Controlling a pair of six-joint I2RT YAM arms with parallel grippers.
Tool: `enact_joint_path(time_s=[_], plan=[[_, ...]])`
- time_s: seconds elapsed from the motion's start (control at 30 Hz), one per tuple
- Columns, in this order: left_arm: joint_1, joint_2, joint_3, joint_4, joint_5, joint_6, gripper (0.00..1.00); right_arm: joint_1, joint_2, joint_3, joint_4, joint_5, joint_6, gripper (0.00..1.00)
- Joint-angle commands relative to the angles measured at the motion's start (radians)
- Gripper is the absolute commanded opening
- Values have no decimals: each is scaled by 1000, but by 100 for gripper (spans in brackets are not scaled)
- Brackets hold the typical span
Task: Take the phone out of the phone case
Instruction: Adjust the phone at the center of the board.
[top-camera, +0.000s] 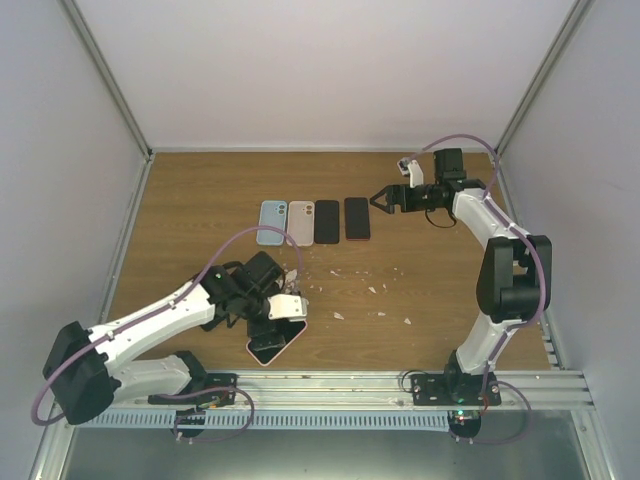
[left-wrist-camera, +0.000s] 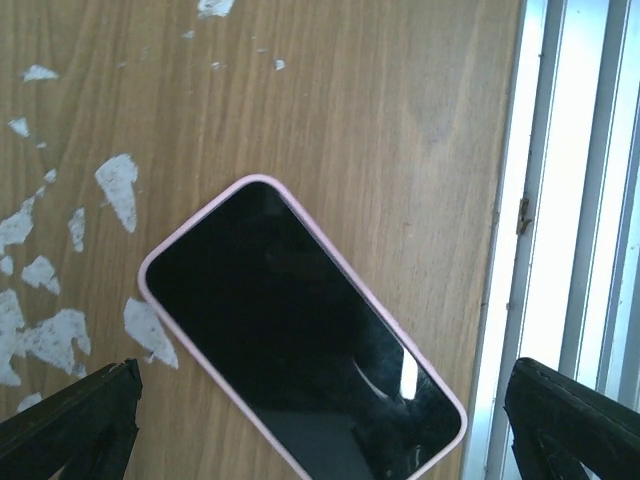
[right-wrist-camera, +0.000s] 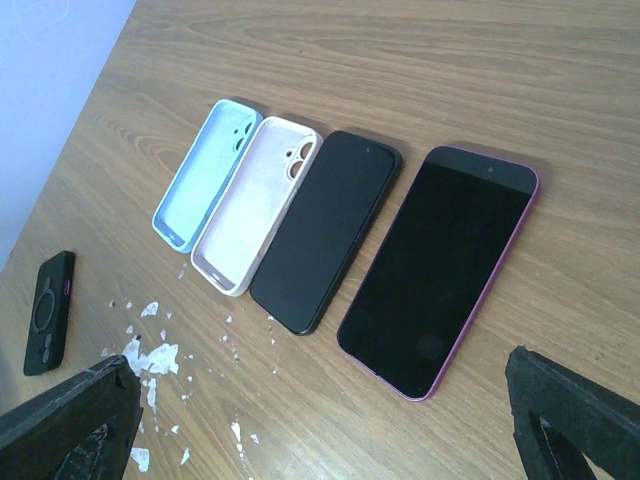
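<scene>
A phone in a pink case (left-wrist-camera: 300, 330) lies screen up on the wooden table near the front rail, also in the top view (top-camera: 275, 341). My left gripper (left-wrist-camera: 320, 440) hovers over it, open, its fingers (left-wrist-camera: 70, 420) wide on either side and not touching it; the top view shows it too (top-camera: 268, 326). My right gripper (right-wrist-camera: 320, 430) is open and empty at the back right (top-camera: 380, 200). It is just right of a dark phone with a purple rim (right-wrist-camera: 440, 265).
A row at the back holds an empty blue case (right-wrist-camera: 200, 170), an empty pale pink case (right-wrist-camera: 255, 205), a black phone (right-wrist-camera: 325, 230) and the purple-rimmed phone (top-camera: 357, 218). A black case (right-wrist-camera: 48, 310) lies apart. White flecks (left-wrist-camera: 115, 185) scatter mid-table. A metal rail (left-wrist-camera: 560, 200) edges the front.
</scene>
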Motion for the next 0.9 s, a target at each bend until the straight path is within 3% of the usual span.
enact_joint_path(time_s=[0.0,0.23,0.4,0.87], plan=[[-77,24,-16,76,-91,27,99,-6,-29,-14,14,9,-20,100],[-202,89,-4,121,-135,25,99,-6,-43,-22,13,2,-27,100],[-280,108,-82,182,-238,53,99,-7,-48,-25,10,3,-29,99],[-332,125,-194,339,-423,98,99,-7,-49,-28,7,3,-32,100]])
